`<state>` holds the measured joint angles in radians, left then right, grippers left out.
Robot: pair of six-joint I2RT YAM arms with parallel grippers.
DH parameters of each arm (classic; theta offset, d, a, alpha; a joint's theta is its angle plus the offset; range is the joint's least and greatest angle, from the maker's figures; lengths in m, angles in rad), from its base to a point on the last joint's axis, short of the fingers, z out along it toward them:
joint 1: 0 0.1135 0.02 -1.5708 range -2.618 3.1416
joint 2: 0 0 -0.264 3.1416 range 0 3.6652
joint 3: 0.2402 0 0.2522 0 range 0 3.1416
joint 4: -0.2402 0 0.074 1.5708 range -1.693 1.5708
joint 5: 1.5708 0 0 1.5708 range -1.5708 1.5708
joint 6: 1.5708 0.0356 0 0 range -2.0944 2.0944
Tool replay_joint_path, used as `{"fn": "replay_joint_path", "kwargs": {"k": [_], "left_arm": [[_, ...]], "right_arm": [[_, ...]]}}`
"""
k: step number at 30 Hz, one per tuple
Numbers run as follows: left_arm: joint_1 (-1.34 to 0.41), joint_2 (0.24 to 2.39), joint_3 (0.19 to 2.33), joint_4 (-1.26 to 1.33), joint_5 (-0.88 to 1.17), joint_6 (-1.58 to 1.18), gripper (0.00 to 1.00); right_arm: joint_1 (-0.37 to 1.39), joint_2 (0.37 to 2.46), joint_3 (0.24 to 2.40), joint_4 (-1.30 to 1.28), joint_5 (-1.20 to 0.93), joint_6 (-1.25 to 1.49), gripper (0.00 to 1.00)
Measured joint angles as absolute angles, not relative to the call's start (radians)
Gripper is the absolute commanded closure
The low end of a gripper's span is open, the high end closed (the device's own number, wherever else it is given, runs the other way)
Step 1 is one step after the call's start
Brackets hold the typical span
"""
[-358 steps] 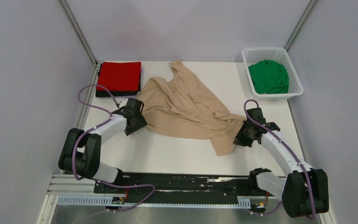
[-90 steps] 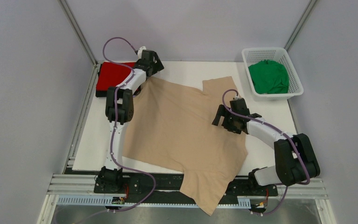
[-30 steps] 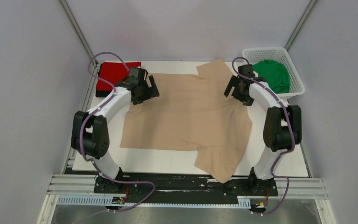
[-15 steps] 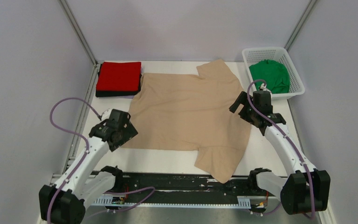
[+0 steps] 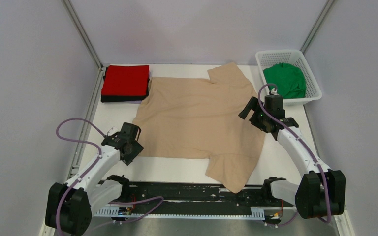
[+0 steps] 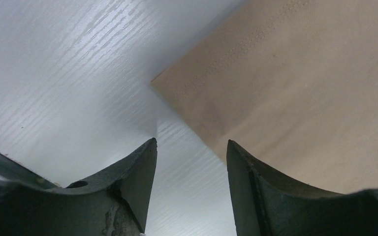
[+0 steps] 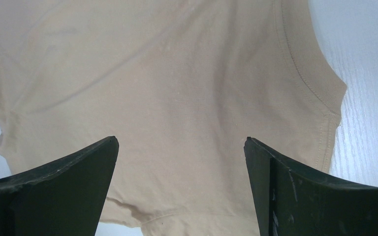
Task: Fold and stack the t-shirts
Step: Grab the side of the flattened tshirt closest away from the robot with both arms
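Note:
A beige t-shirt [image 5: 197,118] lies spread flat in the middle of the table, one sleeve hanging toward the near edge. At the back left a folded red t-shirt [image 5: 126,80] sits on a folded black one [image 5: 122,99]. A crumpled green t-shirt [image 5: 284,81] fills the basket. My left gripper [image 5: 134,149] hovers at the beige shirt's near-left corner. In the left wrist view that gripper [image 6: 191,142] is open with only table and the beige shirt's [image 6: 300,73] edge between its fingers. My right gripper [image 7: 181,140] stands wide open over the beige shirt's [image 7: 167,73] right side, holding nothing.
A white lattice basket [image 5: 309,93] stands at the back right corner. Grey walls close in the table on the left, back and right. Bare white table [image 5: 113,120] shows left of the beige shirt and along the near edge, where the arm bases sit.
Over the last second both arms came back from the shirt's far edge. The left gripper settled at the near-left corner and its jaws narrowed. The beige shirt has not moved.

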<state>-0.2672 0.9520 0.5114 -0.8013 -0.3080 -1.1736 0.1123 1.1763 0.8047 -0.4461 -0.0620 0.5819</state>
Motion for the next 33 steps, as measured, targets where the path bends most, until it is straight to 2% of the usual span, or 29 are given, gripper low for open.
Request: {"fn": "replay_joint_path", "kwargs": {"k": [11,16,18,19,20,21,22,29,33], "left_arm": [[-0.266,1.121,0.529,-0.71,-0.318,-1.201,0.47],[-0.263,1.164,0.547,-0.675,-0.351,-1.202,0.57],[-0.255,1.181,0.553,-0.646,-0.363,-1.197,0.67],[-0.251,1.192,0.556,-0.63,-0.369,-1.192,0.79],[-0.246,1.201,0.56,-0.62,-0.374,-1.188,0.84],[-0.241,1.214,0.564,-0.604,-0.379,-1.18,0.97],[-0.236,1.229,0.572,-0.594,-0.382,-1.176,0.99],[-0.226,1.274,0.599,-0.549,-0.383,-1.153,1.0],[-0.226,1.256,0.589,-0.55,-0.371,-1.138,1.0]], "right_arm": [[0.112,1.122,0.801,-0.457,-0.043,0.582,0.0],[0.109,1.081,0.799,-0.489,-0.026,0.577,0.0],[0.109,1.064,0.798,-0.507,-0.023,0.574,0.0],[0.108,1.056,0.799,-0.518,-0.021,0.573,0.0],[0.108,1.044,0.798,-0.534,-0.02,0.572,0.0],[0.108,1.034,0.799,-0.546,-0.019,0.571,0.0],[0.108,1.022,0.798,-0.559,-0.019,0.57,0.0],[0.124,0.949,0.799,-0.675,-0.07,0.548,0.08],[0.314,0.975,0.807,-0.791,-0.083,0.55,0.14]]}}
